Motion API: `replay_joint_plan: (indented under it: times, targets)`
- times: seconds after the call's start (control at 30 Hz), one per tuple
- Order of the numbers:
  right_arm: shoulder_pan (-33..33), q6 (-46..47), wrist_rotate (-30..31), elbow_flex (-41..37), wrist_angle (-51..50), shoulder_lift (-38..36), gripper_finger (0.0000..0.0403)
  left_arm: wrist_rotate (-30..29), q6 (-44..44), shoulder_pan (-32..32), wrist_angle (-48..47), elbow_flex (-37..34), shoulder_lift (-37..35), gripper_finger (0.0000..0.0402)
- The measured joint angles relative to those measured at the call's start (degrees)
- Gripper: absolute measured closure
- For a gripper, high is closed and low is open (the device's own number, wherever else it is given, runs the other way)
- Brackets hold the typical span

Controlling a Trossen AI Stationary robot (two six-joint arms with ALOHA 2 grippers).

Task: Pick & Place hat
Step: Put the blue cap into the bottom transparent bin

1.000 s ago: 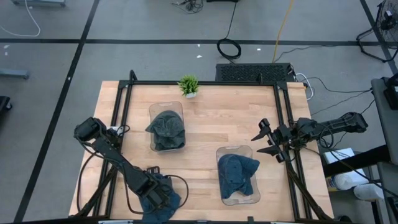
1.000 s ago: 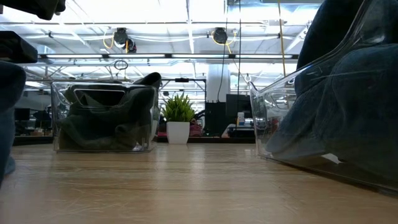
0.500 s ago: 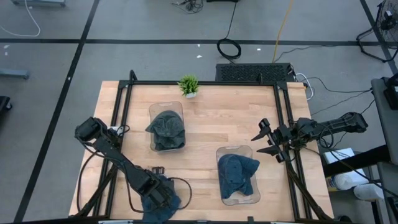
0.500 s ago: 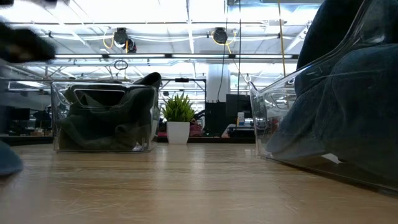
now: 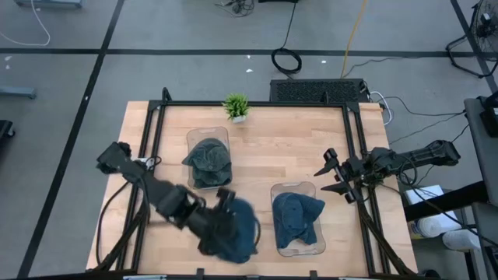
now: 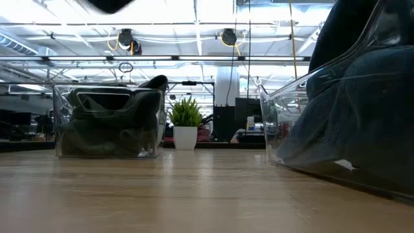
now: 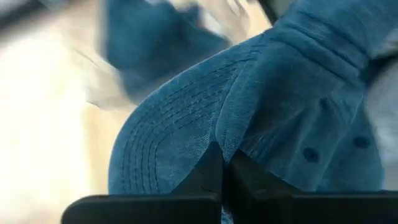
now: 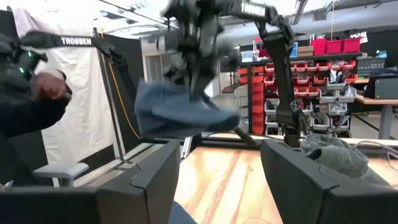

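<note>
A blue corduroy hat (image 5: 238, 230) hangs in the air over the table's near middle, between the two clear bins. My left gripper (image 7: 224, 169) is shut on it; the right wrist view shows the same hat (image 8: 181, 116) well above the wood. My right gripper (image 8: 217, 180) waits open at the table's right edge (image 5: 333, 176), touching nothing. The far bin (image 5: 208, 163) holds a dark grey-green hat, and the near-right bin (image 5: 297, 219) holds another blue hat. My left gripper pinches the hat between its two fingers where the brim (image 7: 168, 152) meets the crown (image 7: 219, 134). The fingers come from above, pointing down. The hat is lifted clear of the table and hangs below them, brim to one side and crown (image 7: 311, 93) to the other.
A small potted plant (image 5: 236, 106) stands at the table's far edge. A black frame (image 5: 257, 103) runs around the tabletop. Bare wood (image 6: 194, 194) lies between the bins. A person's arm (image 8: 37, 99) shows in the room beyond the table's near side.
My left gripper has risen from the table's near left corner and swung right toward the near-right bin, carrying the hat. The hat, which lay on the wood at the near left, now hangs clear of the table and has left the low view.
</note>
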Motion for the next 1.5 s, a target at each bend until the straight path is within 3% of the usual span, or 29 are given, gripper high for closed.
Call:
replay_joint_plan:
  times: [0.27, 0.53, 0.9, 1.07, 1.5]
  targets:
    - [0.0, -0.1, 0.1, 0.0, -0.2, 0.2, 0.0190, -0.3, 14.4, 9.5, 1.3, 6.5, 0.0, 0.0399]
    - [0.0, -1.5, 0.1, 0.0, 0.0, 0.3, 0.0190, 9.3, 21.8, 18.6, 8.9, 6.5, 2.0, 0.0400]
    - [0.0, -1.7, -0.1, 0.0, 0.8, 1.4, 0.0190, 22.8, 35.1, 23.6, 26.9, 6.5, 9.0, 0.0399]
    - [0.0, -1.9, -0.1, 0.0, 0.9, 1.9, 0.0190, 26.0, 35.1, 25.2, 29.8, 6.4, 12.4, 0.0399]
    - [0.4, -4.5, -0.4, 0.0, 3.6, 2.0, 0.0190, 26.6, 29.5, 27.6, 35.2, 6.4, 20.3, 0.0398]
